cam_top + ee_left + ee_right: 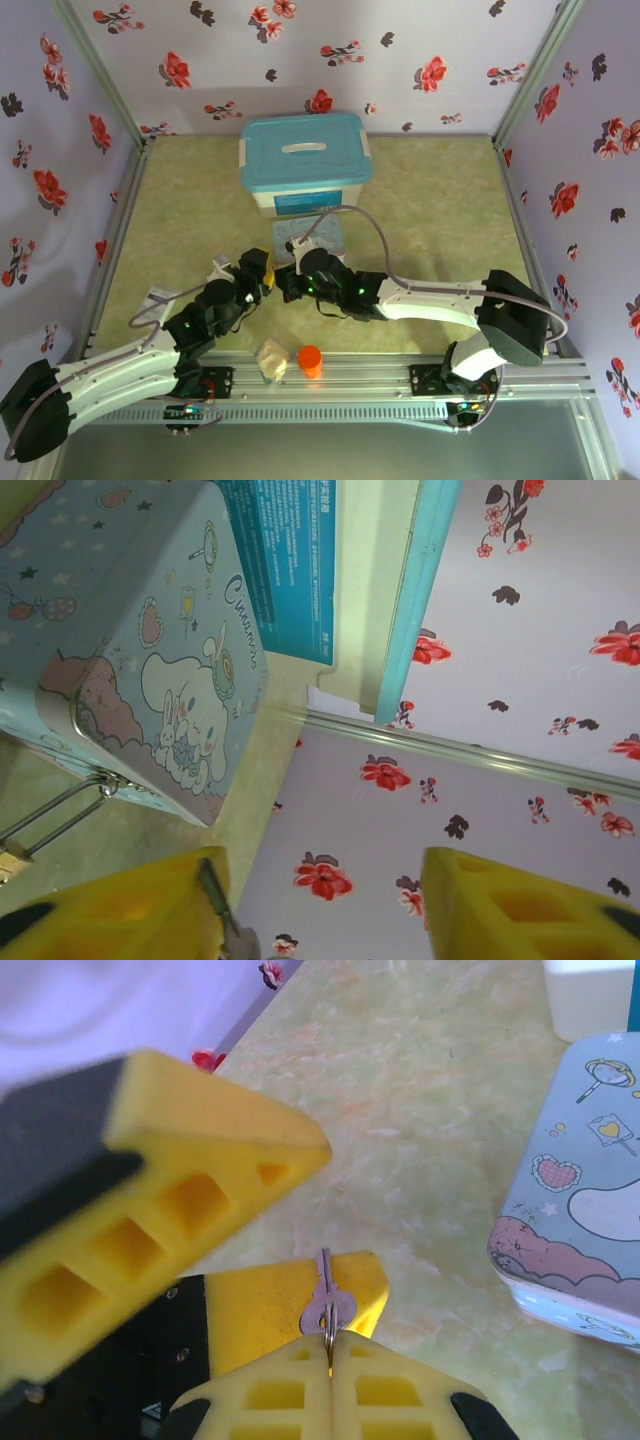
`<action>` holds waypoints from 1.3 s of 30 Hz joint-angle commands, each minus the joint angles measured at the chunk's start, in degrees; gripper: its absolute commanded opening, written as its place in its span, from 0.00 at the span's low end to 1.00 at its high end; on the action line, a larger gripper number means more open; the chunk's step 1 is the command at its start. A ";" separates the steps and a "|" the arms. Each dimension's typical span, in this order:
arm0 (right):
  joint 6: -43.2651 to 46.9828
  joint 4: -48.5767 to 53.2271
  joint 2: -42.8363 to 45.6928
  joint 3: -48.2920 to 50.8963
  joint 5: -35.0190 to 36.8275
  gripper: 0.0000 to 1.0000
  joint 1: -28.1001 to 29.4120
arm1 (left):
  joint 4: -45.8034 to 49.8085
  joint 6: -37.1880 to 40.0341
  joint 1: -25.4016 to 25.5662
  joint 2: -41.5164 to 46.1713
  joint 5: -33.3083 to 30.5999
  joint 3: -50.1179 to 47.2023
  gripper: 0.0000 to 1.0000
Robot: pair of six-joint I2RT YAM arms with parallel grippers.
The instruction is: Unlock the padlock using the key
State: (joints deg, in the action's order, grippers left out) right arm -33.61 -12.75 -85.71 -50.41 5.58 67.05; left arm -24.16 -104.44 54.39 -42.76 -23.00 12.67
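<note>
My right gripper (330,1348) is shut on the ring end of the thin grey key (324,1290). The key's blade points away from the jaws and lies against one yellow finger (270,1310) of my left gripper (322,885). The left gripper's jaws stand apart on either side of the key (214,895), which touches only the left finger. The brass padlock (8,862) shows at the left edge of the left wrist view. Its silvery shackle (55,815) hooks through the latch of the cartoon-printed tin (150,660). Seen from above, both grippers (258,272) (287,283) meet just in front of the tin (330,238).
A white box with a blue lid (305,160) stands behind the tin. An orange cylinder (311,360) and a beige lumpy thing (272,358) lie near the front rail. Flowered walls close in the green table (450,220) on three sides.
</note>
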 commanded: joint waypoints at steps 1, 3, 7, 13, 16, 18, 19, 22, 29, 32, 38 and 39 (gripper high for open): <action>0.08 0.20 1.86 0.67 1.01 0.00 0.42 | 1.84 0.44 0.28 0.48 -2.02 -0.79 0.41; 0.12 0.36 2.03 0.82 1.17 0.00 0.45 | 2.27 0.45 0.27 0.57 -2.22 -0.81 0.30; 0.03 0.35 2.47 1.23 1.25 0.00 0.44 | 3.85 0.66 0.28 0.66 -2.59 -0.33 0.27; 0.10 0.28 2.74 1.89 1.40 0.00 0.39 | 5.68 0.63 0.28 0.58 -2.75 -0.21 0.07; 0.22 0.26 2.57 1.89 1.00 0.00 0.39 | 6.12 0.69 0.28 0.63 -2.94 -0.40 0.00; 0.18 0.25 2.75 2.07 0.95 0.04 0.29 | 6.23 1.60 0.19 0.62 -3.10 -0.39 0.00; -0.07 0.35 3.13 2.23 0.99 0.12 0.27 | 6.03 2.92 0.15 0.66 -3.19 -0.32 0.00; -1.82 -0.07 5.56 3.57 0.01 0.51 -0.89 | 7.52 12.78 -0.09 0.81 -3.43 1.92 0.00; -7.17 -9.81 12.21 10.02 -12.92 0.82 -8.50 | 2.21 39.95 -2.23 -0.70 -1.19 5.06 0.00; -7.40 -12.18 14.50 11.60 -13.93 0.84 -9.67 | -0.98 46.98 -2.80 -0.11 3.06 5.89 0.00; -12.76 -37.89 14.86 19.77 -18.97 0.70 -10.68 | -12.30 54.60 -3.41 0.05 14.57 5.96 0.00; -13.88 -41.30 14.09 20.29 -19.85 0.67 -10.84 | -13.48 54.87 -3.41 -0.12 16.62 6.39 0.00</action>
State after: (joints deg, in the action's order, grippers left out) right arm -43.16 -36.93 -70.76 -32.32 -10.13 57.01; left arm -28.91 -56.64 51.46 -43.11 -14.09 17.43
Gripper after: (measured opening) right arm 0.696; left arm 0.046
